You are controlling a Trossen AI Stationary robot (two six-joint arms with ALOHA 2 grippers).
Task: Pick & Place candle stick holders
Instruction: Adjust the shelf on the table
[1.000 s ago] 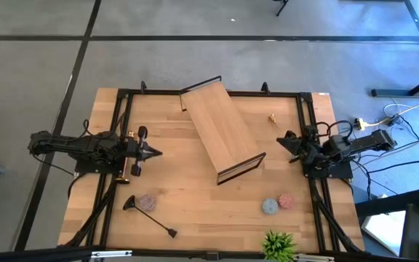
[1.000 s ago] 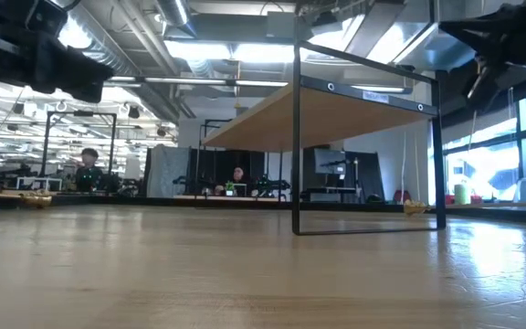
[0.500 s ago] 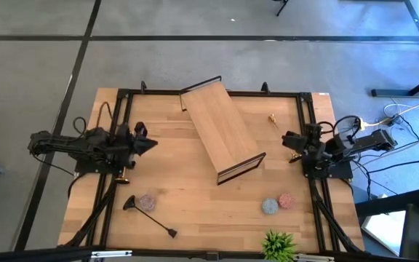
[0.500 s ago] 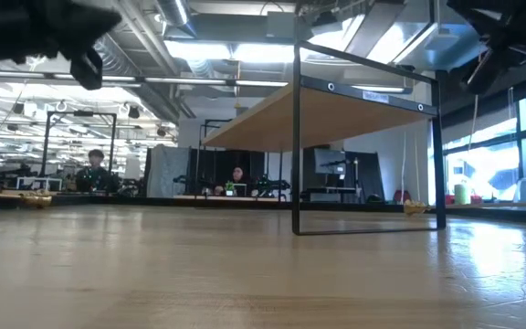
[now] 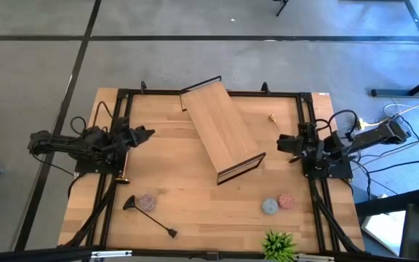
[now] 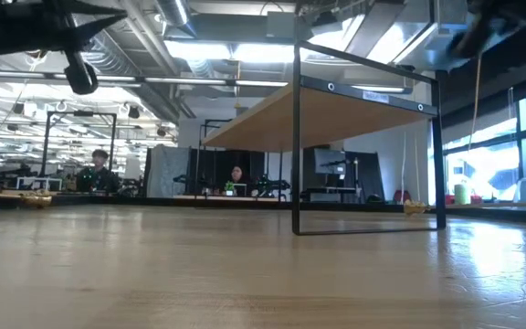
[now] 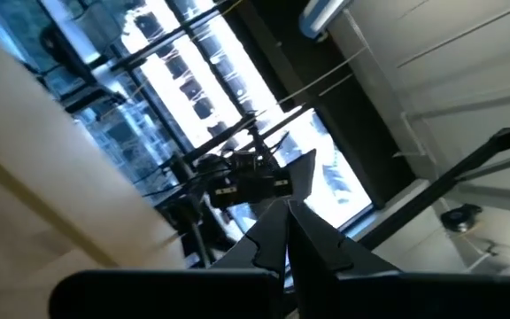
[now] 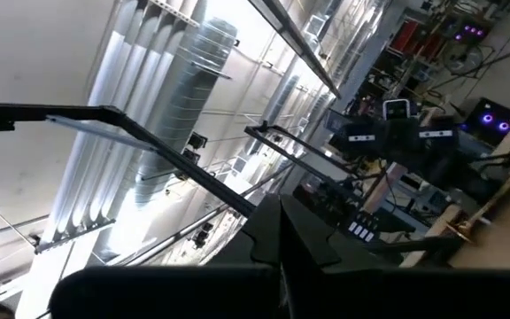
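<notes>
**Both end effectors clenched and empty; holders on the bench**

High view: The black metal candle stick holder with the round flared base (image 5: pixel 150 217) lies flat on the wooden bench (image 5: pixel 180 182). It sits toward the bench's near-left part, just beside a grey-pink round coaster (image 5: pixel 148 201). Its long axis runs diagonally, base toward my left arm and thin end toward the near edge. My left end effector (image 5: pixel 148 133) hovers well apart from it, but this is the nearer arm. A small shiny gold candle stick holder (image 5: pixel 273 120) sits near my right end effector (image 5: pixel 281 140), between it and the tilted wooden shelf riser (image 5: pixel 220 131). I cannot tell whether it stands or lies.

Low view: The riser stands on the bench, and no holder can be made out with certainty.

Left wrist view: My left end effector (image 7: pixel 288 206) is clenched, gripping nothing, aimed at the ceiling.

Right wrist view: My right end effector (image 8: pixel 279 206) is likewise clenched and empty.
</notes>
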